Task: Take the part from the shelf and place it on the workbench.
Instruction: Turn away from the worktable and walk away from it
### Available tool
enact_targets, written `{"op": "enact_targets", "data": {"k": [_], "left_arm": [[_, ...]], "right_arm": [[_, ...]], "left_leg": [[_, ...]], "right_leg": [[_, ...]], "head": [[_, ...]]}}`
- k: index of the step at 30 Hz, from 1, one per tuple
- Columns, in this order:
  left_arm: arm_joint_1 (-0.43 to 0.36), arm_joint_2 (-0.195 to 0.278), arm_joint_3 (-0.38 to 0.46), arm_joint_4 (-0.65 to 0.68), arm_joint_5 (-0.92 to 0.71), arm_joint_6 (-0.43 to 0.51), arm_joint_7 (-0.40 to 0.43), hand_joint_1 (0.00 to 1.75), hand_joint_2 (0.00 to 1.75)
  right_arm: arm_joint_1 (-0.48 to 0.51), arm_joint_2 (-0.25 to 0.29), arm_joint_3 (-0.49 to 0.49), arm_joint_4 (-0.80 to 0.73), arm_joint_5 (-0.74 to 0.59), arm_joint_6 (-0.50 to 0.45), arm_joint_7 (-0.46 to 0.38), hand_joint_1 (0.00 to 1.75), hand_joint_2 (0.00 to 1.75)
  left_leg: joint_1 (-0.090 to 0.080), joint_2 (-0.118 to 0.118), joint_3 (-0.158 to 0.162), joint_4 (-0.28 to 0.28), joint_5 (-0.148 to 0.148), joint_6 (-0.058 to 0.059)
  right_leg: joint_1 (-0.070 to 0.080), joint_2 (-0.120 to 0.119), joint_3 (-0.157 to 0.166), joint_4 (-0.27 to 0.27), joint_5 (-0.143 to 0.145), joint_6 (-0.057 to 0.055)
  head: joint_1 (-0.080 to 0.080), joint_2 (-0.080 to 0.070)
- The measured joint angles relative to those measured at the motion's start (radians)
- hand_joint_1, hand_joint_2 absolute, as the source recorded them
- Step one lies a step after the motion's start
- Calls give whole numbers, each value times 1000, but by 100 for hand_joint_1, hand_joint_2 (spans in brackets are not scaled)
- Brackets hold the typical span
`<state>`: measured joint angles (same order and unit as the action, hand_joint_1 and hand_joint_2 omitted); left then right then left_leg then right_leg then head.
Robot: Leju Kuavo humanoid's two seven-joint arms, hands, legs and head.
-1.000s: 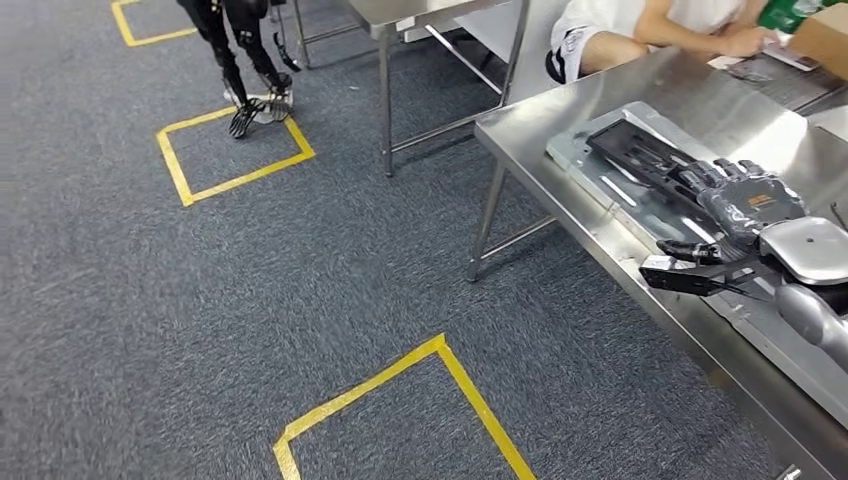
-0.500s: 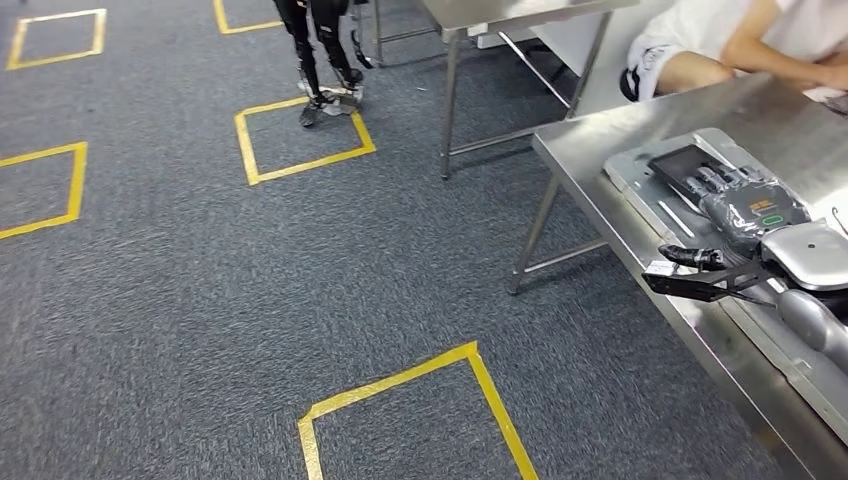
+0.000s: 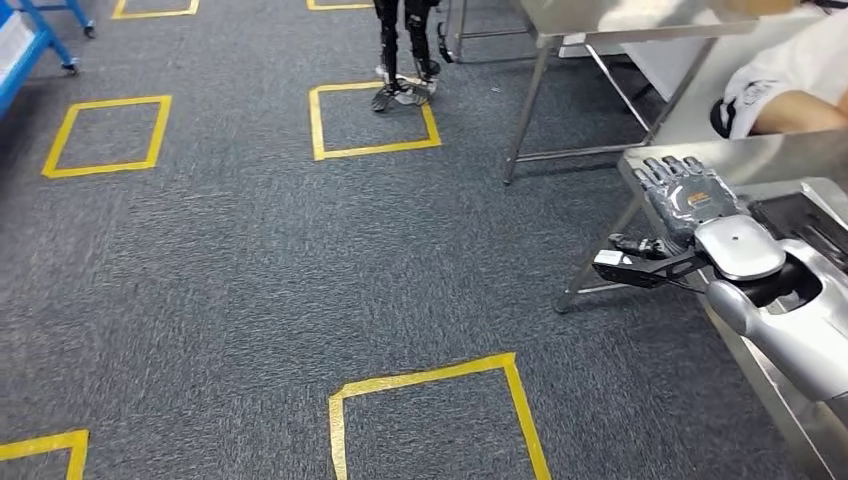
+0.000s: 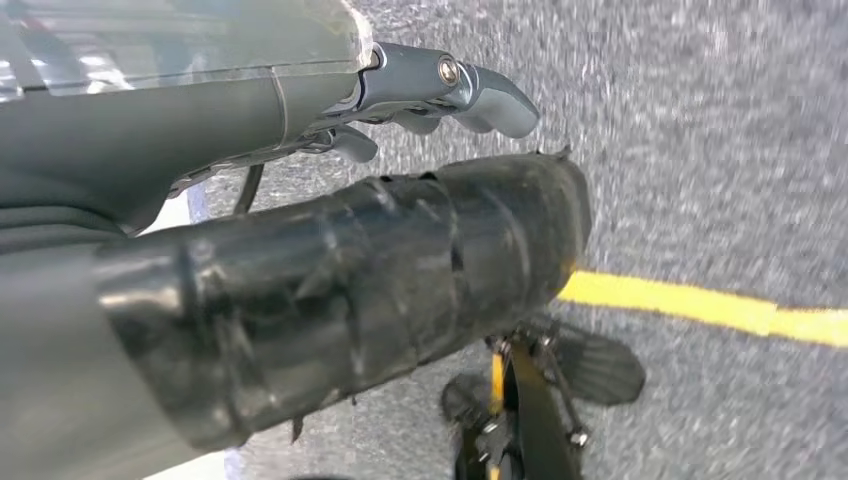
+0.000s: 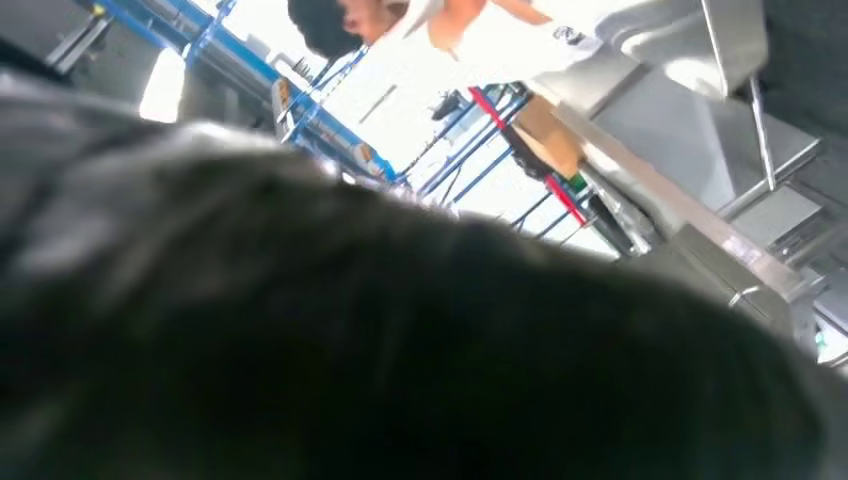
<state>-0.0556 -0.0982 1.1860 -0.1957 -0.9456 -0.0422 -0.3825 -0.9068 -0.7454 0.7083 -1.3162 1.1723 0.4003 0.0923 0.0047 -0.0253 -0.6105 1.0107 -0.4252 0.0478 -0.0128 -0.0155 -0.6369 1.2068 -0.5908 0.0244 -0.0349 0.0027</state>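
Right hand [image 3: 690,195]: fingers [image 3: 665,170] straight, side by side, holding nothing, above counter [image 3: 775,155] edge. Black part [image 3: 805,220] flat on grey tray on counter, just beside wrist. Left hand [image 4: 440,85]: fingers open, slightly bent, nothing in them, over carpet.

black flat part [image 3: 812,222], lying on steel workbench [image 3: 790,155], right edge

Even overhead light falls on my head view; the carpet [image 3: 250,280] is sharp and shadows are faint. The workbench [image 3: 760,160] shows soft glare. My left wrist view is motion-blurred. My right wrist view is defocused and overexposed behind.
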Motion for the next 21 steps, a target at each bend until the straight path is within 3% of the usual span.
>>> {"op": "enact_targets", "data": {"k": [1, 2, 3, 5, 7, 9, 10, 11, 13, 15, 17, 18, 19, 21], "left_arm": [[0, 0, 0, 0, -2, 0, -3, 0, 0], [0, 0, 0, 0, -3, 0, -6, 0, 0], [1, 0, 0, 0, -4, 0, -7, 0, 0], [1, 0, 1, 0, -7, 0, -7, 0, 0], [0, -2, 1, 0, -9, 0, -7, 0, 0], [0, -3, 2, 0, -12, 1, -6, 0, 0], [2, -3, 2, 0, -14, 1, -6, 0, 0], [4, -3, 2, 0, -16, 1, -6, 0, 0], [6, -3, 3, 0, -20, 1, -6, 0, 0], [5, -3, 6, 0, -24, 0, -6, 0, 0], [5, -3, 9, 0, -26, 0, -6, 0, 0], [6, -3, 10, 0, -26, 0, -6, 0, 0], [8, -3, 11, 0, -26, 0, -6, 0, 0], [8, -2, 12, 0, -26, 0, -6, 0, 0]], "right_arm": [[6, 0, 0, 3, 0, -1, 0, 0, 0], [13, -1, 1, 5, -1, -1, -1, 0, 0], [18, -1, 2, 6, -1, -2, -1, 0, 0], [22, -1, 1, 7, -1, -5, -3, 0, 0], [23, -2, -3, 8, -1, -8, -3, 0, 0], [28, -7, -7, 7, -5, -10, -3, 0, 0], [32, -12, -9, 5, -10, -10, -3, 0, 0], [40, -19, -13, -2, -19, -10, -4, 0, 0], [64, -45, -27, -27, -44, -8, -8, 0, 0], [89, -80, -46, -52, -63, -5, -13, 0, 0], [108, -110, -63, -68, -72, -3, -18, 0, 0], [116, -120, -69, -76, -74, -2, -20, 0, 0], [124, -128, -73, -84, -76, 0, -22, 0, 0], [135, -140, -81, -98, -76, 3, -26, 0, 0]], "left_leg": [[-1, -14, 0, 1, 0, 0], [-3, -28, 0, 2, 0, 1], [-4, -42, 0, 3, 0, 1], [-5, -69, 1, 6, 0, 0], [-3, -92, -3, 7, 3, -4], [3, -116, -13, 5, 8, -13], [5, -130, -16, 3, 12, -19], [5, -128, -19, 4, 10, -23], [1, -74, -38, 46, -21, -29], [1, -5, -91, 159, -85, -35], [7, 16, -139, 265, -125, -44], [11, 19, -140, 274, -121, -49], [13, 24, -121, 244, -100, -52], [13, 56, -43, 111, -46, -56]], "right_leg": [[0, 10, -34, 62, -19, 0], [0, 14, -55, 95, -18, -1], [0, 16, -58, 88, 3, -4], [1, 37, -17, -27, 84, -15], [1, 85, 30, -143, 137, -24], [4, 100, 44, -178, 141, -29], [6, 87, 46, -187, 142, -31], [5, 70, 53, -196, 143, -33], [2, 39, 68, -217, 149, -40], [3, 5, 75, -225, 149, -46], [5, -27, 75, -223, 146, -48], [5, -40, 74, -222, 145, -46], [4, -53, 74, -219, 143, -44], [2, -75, 74, -209, 135, -33]], "head": [[0, 0], [0, 0], [0, 0], [0, 0], [0, 0], [1, 0], [1, 0], [1, 0], [0, 0], [-2, 0], [-2, 0], [-2, 0], [-2, 0], [-2, 0]]}}
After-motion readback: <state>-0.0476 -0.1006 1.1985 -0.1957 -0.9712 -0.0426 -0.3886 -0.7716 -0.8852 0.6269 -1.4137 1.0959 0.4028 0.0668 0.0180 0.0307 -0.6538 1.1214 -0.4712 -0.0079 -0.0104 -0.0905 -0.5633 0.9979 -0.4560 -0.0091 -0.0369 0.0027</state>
